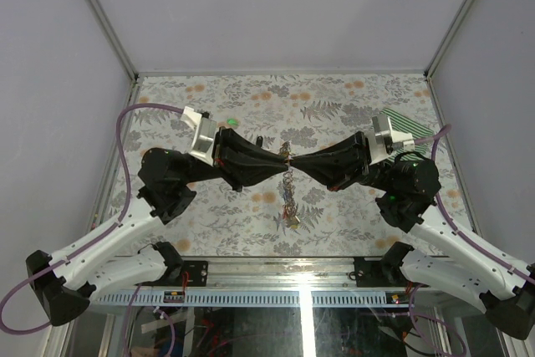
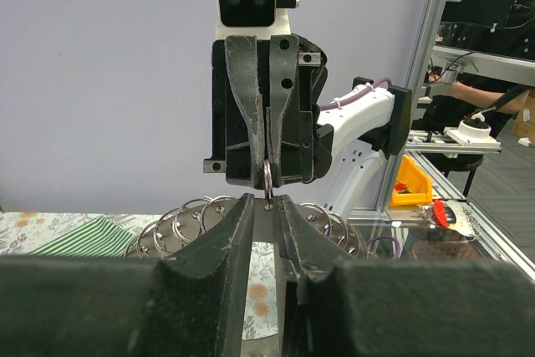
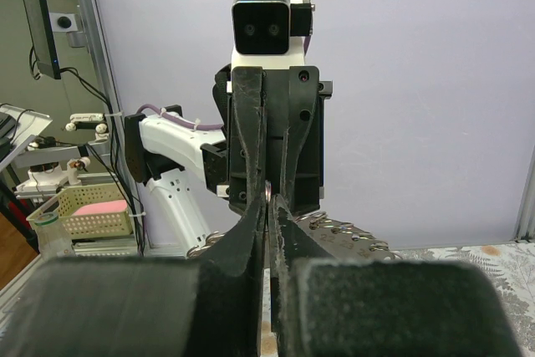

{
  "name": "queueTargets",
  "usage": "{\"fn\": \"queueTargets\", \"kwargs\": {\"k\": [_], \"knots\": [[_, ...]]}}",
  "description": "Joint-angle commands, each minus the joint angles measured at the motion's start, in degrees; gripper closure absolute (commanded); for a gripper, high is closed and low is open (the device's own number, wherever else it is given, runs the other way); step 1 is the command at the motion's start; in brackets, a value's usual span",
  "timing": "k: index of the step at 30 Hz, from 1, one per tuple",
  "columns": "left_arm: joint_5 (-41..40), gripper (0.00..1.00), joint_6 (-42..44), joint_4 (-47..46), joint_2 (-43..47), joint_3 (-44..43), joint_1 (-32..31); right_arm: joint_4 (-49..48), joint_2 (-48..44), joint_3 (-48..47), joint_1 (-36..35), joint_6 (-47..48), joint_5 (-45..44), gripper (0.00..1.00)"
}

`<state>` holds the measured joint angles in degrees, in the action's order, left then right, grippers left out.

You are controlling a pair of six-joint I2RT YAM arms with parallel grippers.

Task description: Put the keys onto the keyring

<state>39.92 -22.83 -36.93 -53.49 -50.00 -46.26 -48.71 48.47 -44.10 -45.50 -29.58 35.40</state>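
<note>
The keyring (image 2: 267,196) stands on edge at the centre of the overhead view, above the flowered table (image 1: 209,98), pinched flat between the closed fingers of the right gripper (image 2: 267,177). The left gripper (image 3: 267,190) meets it nose to nose, its jaws a narrow slit astride the ring's lower edge; whether they press on it I cannot tell. Just below the meeting point lies a tangle of silvery loops (image 1: 291,202), too small to pick out keys, and a green striped cloth (image 1: 408,127) sits at the upper right.

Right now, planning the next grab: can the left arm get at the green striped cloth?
Probably not: the cloth lies far right, behind the right arm, which blocks the way, and the left pincer is at the ring mid-table.
</note>
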Motion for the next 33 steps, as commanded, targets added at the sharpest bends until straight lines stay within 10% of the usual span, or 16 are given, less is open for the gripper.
{"fn": "queueTargets", "kwargs": {"k": [1,16,24,33], "knots": [[0.36,0.86,-0.20,-3.42,-0.19,-1.54,-0.57,-5.09,-1.04,-1.73,-0.39,0.73,-1.89,1.00],[0.50,1.00,1.29,4.23,0.00,-4.90,-0.64,0.69,-3.11,-1.03,-0.37,5.60,-2.41,1.00],[0.68,1.00,15.43,37.37,-1.35,-17.11,-0.62,20.90,-9.01,-4.83,-0.37,17.48,-3.14,0.72],[0.70,1.00,29.27,70.53,-9.92,-33.17,-0.63,41.42,-10.36,-9.02,-0.36,27.62,-4.21,0.67]]}}
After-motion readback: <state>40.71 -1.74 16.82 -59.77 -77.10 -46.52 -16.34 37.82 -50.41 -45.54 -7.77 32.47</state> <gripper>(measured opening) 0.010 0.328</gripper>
